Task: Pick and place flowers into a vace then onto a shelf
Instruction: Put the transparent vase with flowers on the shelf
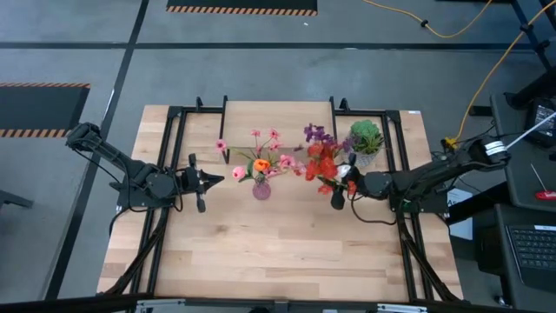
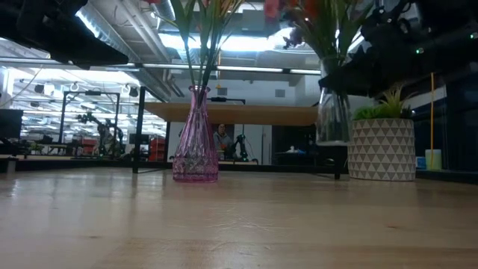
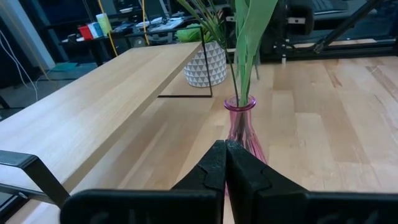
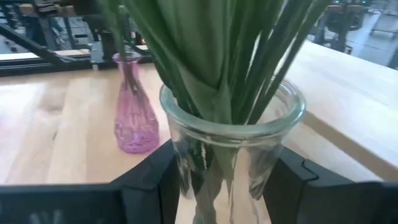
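The clear glass jar-shaped vase packed with red and purple long-stemmed artificial flowers sits between my right gripper fingers, which clamp its sides just below the rim. In the low view it appears lifted clear of the tabletop, roughly level with the shelf board, though I cannot be sure of the gap beneath it. In the high view this bunch is at about two o'clock from the table's centre, with the low shelf with the light wooden top on thin black legs at about ten o'clock from the bunch.

To do this step well, I judge I should carry the vase upright towards about ten o'clock and keep its base above the board's edge until it is fully over the wood. Tall stems make it top-heavy, and glass can slip in the pads, so slow travel and a level wrist matter. I would let go only once the base is flat on the board.

The white patterned pot with the spiky green plant stands at about one o'clock from the vase, so I aim left of it.

The slim pink faceted glass vase with pink and orange tulips stands on the table at nine o'clock from the jar. My left gripper waits just beyond it at nine o'clock, fingers pressed together, holding nothing.
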